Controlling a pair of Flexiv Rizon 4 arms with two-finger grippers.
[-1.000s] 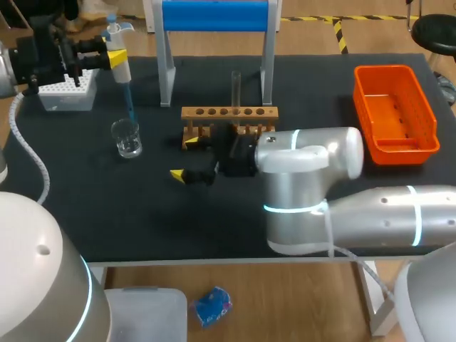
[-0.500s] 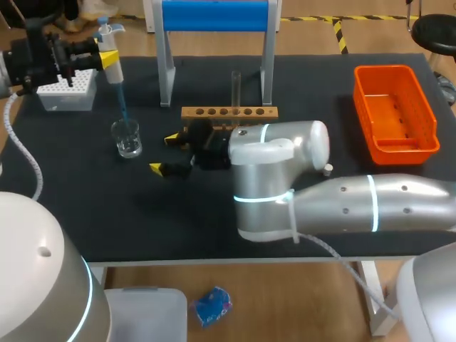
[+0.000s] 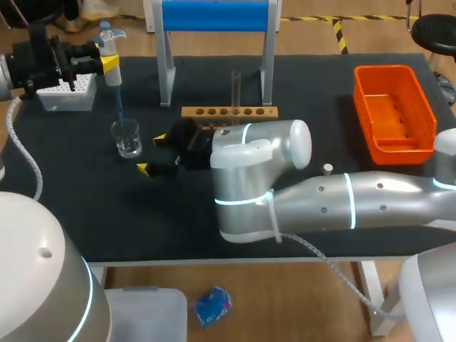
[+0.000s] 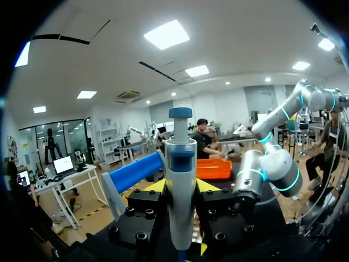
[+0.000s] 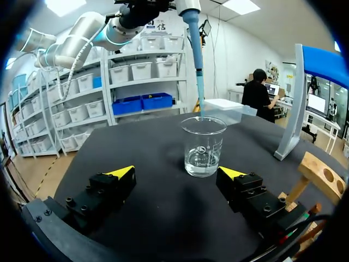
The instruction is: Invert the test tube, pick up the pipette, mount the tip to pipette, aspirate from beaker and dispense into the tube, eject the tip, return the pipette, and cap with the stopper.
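Head view puts the left claw [image 3: 107, 61] in the upper left of the frame, clenched on the pipette [image 3: 112, 68], which hangs upright with its blue tip [image 3: 119, 107] ending at the mouth of the beaker [image 3: 128, 139]. The liquid lies low in the glass, so I judge the aspirate step needs a straight vertical descent down the beaker's middle until the tip end is under the surface, kept off the wall and the bottom. The right claw [image 3: 152, 153] sits released just right of the beaker, fingers spread and not touching it; closing gently on the glass would steady it.

The beaker stands well in from the desk's left edge. The tip box [image 3: 68, 92] is near behind it, the wooden rack [image 3: 228, 112] with the test tube [image 3: 236, 87] off to the right. The right arm fills mid-frame, so the carry to the tube should probably go high, over its wrist. Open desk lies at lower left.
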